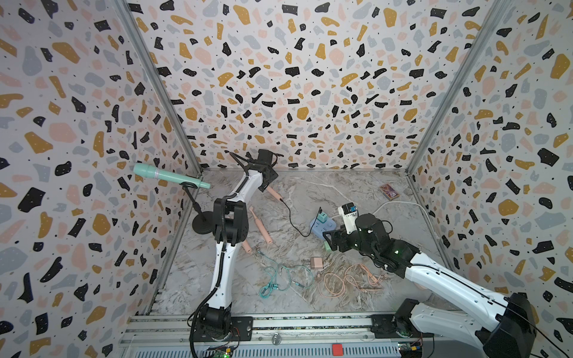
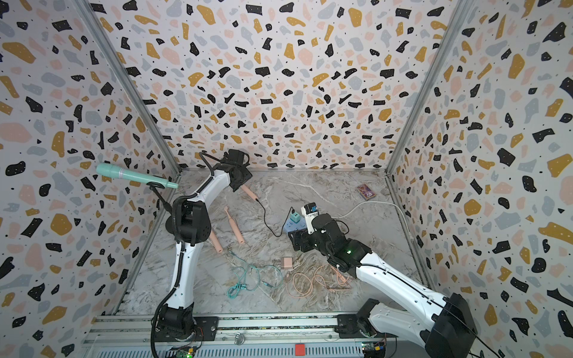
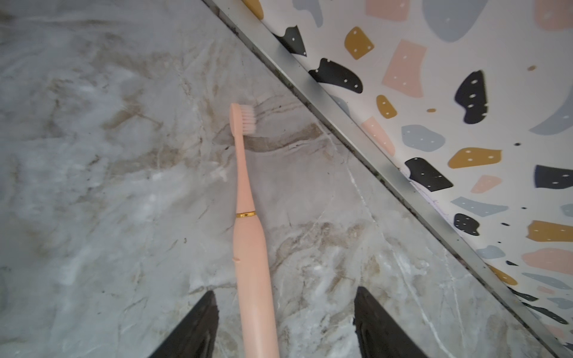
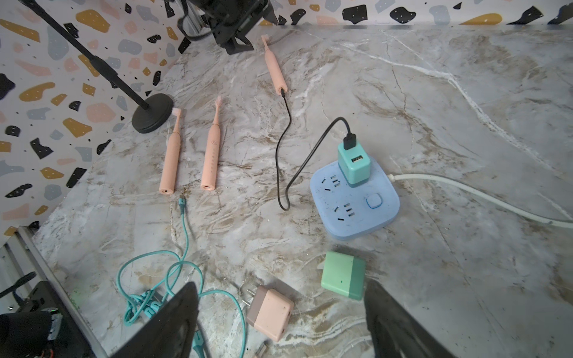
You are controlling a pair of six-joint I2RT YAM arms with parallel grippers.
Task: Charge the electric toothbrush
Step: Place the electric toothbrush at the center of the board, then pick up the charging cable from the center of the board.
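Note:
Three pink electric toothbrushes lie on the marble floor. The far one (image 3: 251,248) (image 4: 274,69) has a black cable (image 4: 280,155) plugged into its base. That cable runs to a teal adapter (image 4: 353,165) seated in the blue power strip (image 4: 381,217). My left gripper (image 3: 285,325) (image 1: 265,186) hangs open over this toothbrush's handle, which lies between the fingers and touches neither. My right gripper (image 4: 280,322) (image 1: 328,245) is open and empty, near the power strip, above a pink adapter (image 4: 269,313) and a green adapter (image 4: 342,274).
Two more toothbrushes (image 4: 170,161) (image 4: 210,155) lie side by side near a black microphone stand (image 4: 152,113) at the left wall. A teal cable (image 4: 183,266) and an orange cable (image 1: 347,280) lie coiled in front. The strip's white cord (image 4: 480,198) trails right. A small card box (image 1: 389,191) sits at back right.

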